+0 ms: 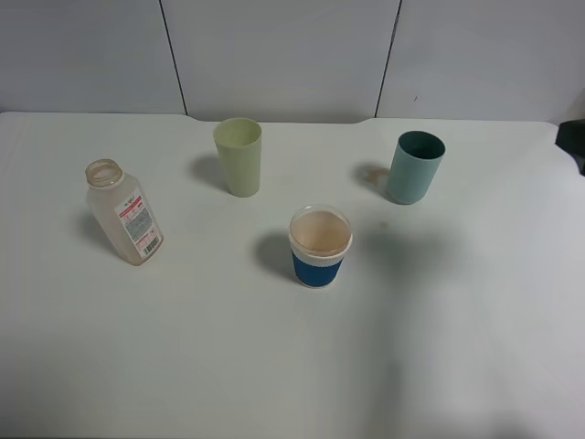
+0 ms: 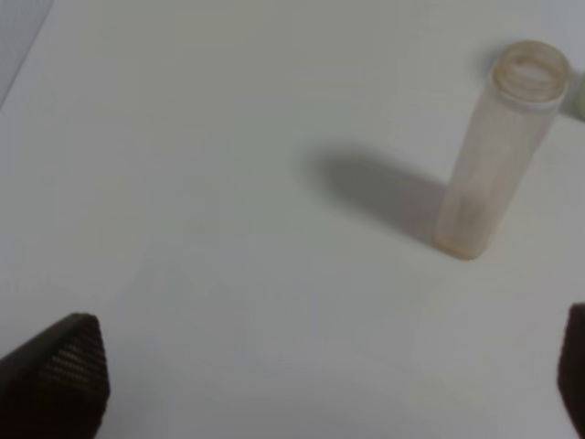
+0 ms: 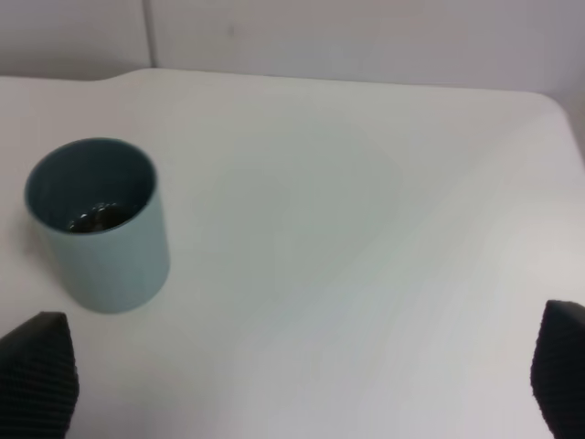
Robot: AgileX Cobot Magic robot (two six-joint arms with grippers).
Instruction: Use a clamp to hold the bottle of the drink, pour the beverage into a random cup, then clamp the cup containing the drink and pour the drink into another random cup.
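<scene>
Ahead of the left tool [image 2: 329, 384], whose jaws stood wide apart, bare table [image 2: 183, 183] lay open up to the bottle [image 2: 489, 165], which stood upright off to one side with nothing touching it. Before the right tool [image 3: 302, 384], also spread wide, the teal tumbler [image 3: 101, 229] stood nearest one jaw; the table beside it lay free. Between the two, the blue-banded cup [image 1: 320, 249] and yellow-green tumbler [image 1: 239, 156] stood well apart, leaving passable gaps.

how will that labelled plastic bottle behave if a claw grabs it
The bottle looks translucent and nearly empty, so it is probably light and may slide or tip if nudged. Tall and narrow in the left wrist view, it likely topples easily. Thin plastic walls may flex under a squeeze, and its mouth is uncapped.
</scene>
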